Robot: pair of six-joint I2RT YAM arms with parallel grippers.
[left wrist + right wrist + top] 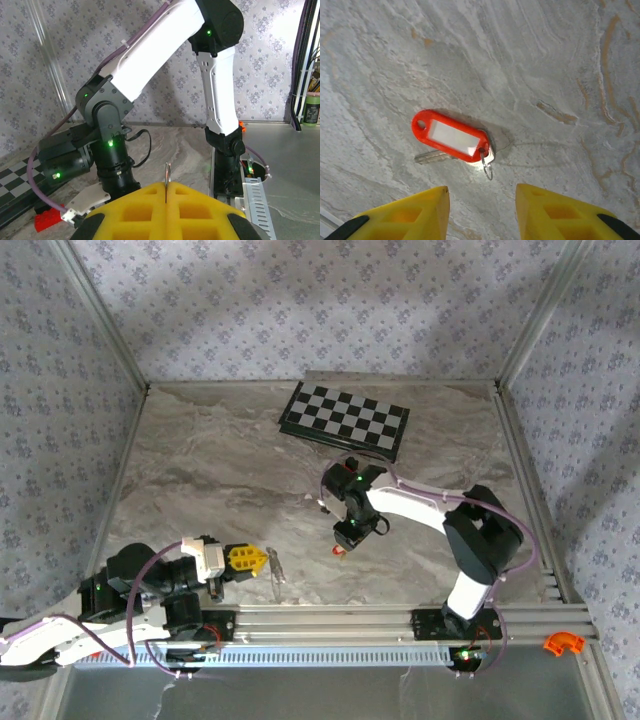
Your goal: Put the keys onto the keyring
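as l gripper (166, 189) pinches keyring (168, 172), r gripper (482, 202) hangs over key (451, 136).

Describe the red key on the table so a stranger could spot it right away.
On the marble table, nearer the arms than the chessboard, look under the open right gripper. The key lies flat there, set apart by its red-orange plastic tag with a white label over a short silvery blade.

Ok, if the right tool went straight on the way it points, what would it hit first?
Most likely the red-tagged key, lying on the table just ahead of the open right tool; depth is unclear.
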